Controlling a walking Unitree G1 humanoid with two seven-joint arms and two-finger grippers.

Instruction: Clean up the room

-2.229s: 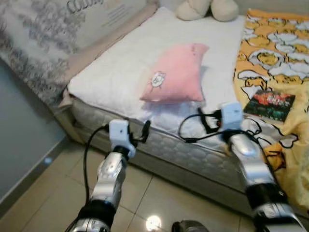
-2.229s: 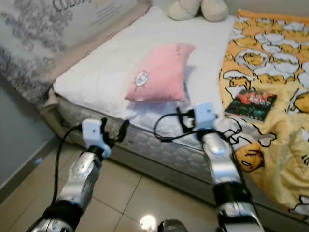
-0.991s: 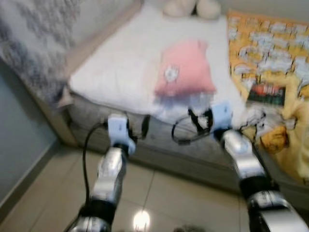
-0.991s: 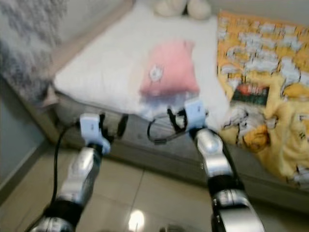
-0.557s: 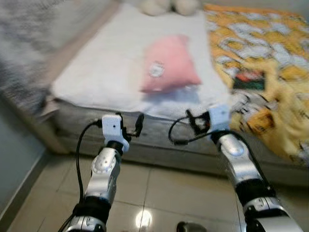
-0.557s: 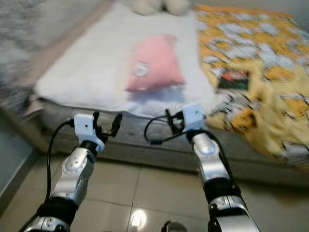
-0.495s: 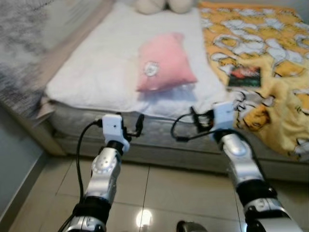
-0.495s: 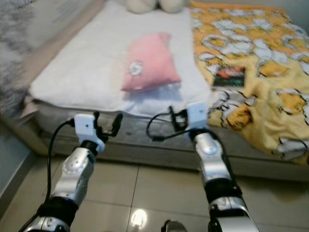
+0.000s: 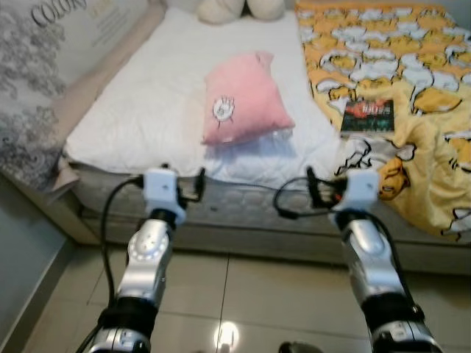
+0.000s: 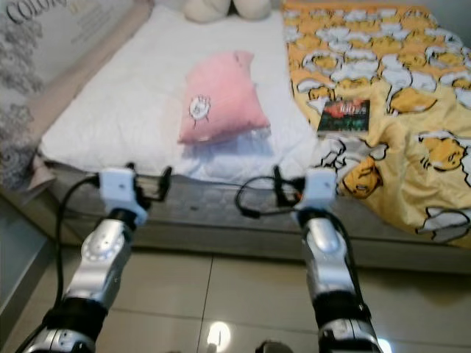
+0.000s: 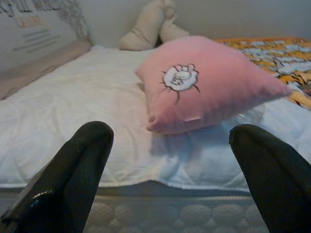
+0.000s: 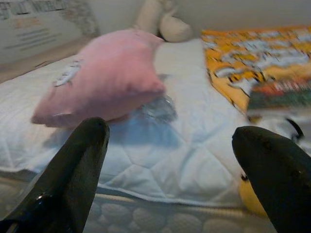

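Centre of the frame, pink pillow (image 9: 243, 97) lies on the white mattress (image 9: 147, 110), something clear and crinkly tucked at its lower edge, with a book (image 9: 368, 116) right of it on the yellow blanket (image 9: 412, 73) and plush toys (image 9: 239, 9) at top. Since a moment ago the view has swung and sharpened, bed now squarely ahead, so the robot looks lined up to start tidying. Left gripper (image 11: 160, 160) and right gripper (image 12: 170, 160) hover near the bed edge, fingers spread apart, empty.
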